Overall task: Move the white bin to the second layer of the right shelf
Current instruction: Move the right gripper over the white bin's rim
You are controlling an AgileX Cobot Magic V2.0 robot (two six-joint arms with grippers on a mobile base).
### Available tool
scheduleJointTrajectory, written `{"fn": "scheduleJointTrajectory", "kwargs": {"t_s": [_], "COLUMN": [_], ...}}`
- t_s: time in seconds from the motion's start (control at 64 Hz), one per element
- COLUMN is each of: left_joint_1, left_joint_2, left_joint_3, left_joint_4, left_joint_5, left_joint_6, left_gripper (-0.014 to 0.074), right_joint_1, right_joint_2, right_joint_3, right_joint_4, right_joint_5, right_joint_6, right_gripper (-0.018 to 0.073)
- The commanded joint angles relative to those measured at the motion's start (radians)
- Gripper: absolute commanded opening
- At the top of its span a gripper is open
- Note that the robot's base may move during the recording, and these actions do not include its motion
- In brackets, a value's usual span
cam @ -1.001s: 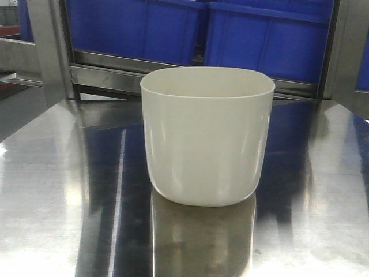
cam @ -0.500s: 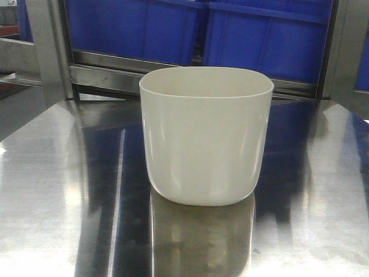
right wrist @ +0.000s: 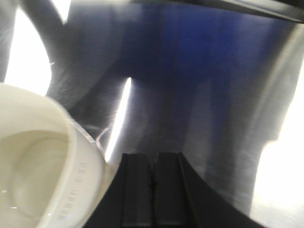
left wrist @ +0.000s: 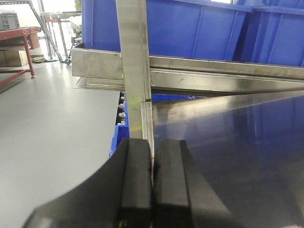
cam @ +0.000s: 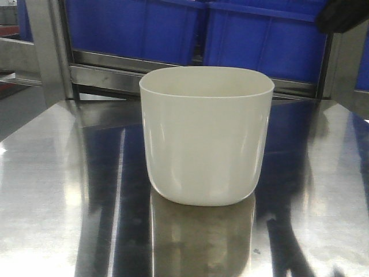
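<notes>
Since half a second ago a blurred black shape [cam: 343, 14] has come into the top right corner of the front view, over the blue crates [cam: 144, 29], and a dark shadow [cam: 288, 248] now lies across the near right of the steel tabletop [cam: 57, 190]; the shape is the right claw. The white bin [cam: 206, 138] has not shifted: it stands upright and empty on the middle of the tabletop, mouth up, in front of the crates. The right claw [right wrist: 152, 190] is clenched, its two black fingers pressed flat together with nothing between them. It hangs over bare steel, and the bin's rounded rim lies just to its left and a little nearer the camera, outside the fingers; whether rim and finger touch cannot be told. The left claw [left wrist: 152, 190] is likewise clenched on nothing, pointing at a steel upright [left wrist: 135, 71] straight ahead of it, with the tabletop off to its right and more crates beyond.
</notes>
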Motion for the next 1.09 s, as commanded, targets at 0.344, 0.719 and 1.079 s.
{"fn": "scheduleJointTrajectory", "kwargs": {"t_s": [0.344,0.719,1.079], "left_joint_1": [-0.004,-0.004,-0.004], "left_joint_2": [-0.014,-0.014,-0.014], "left_joint_3": [0.037,0.037,0.037], "left_joint_4": [-0.005,-0.005,-0.005], "left_joint_5": [-0.085,-0.085,-0.085], "left_joint_6": [-0.004,-0.004,-0.004], "left_gripper": [0.0085,0.0085,0.0085], "right_joint_1": [0.100,0.102,0.107], "right_joint_2": [0.052,0.055,0.100], "right_joint_3": [-0.182,-0.216,-0.225], "right_joint_4": [0.008,0.056,0.082], "right_joint_5": [0.132,0.175,0.211], "right_joint_6": [-0.002,-0.002,-0.002], "right_gripper": [0.0393,0.0393,0.0394]}}
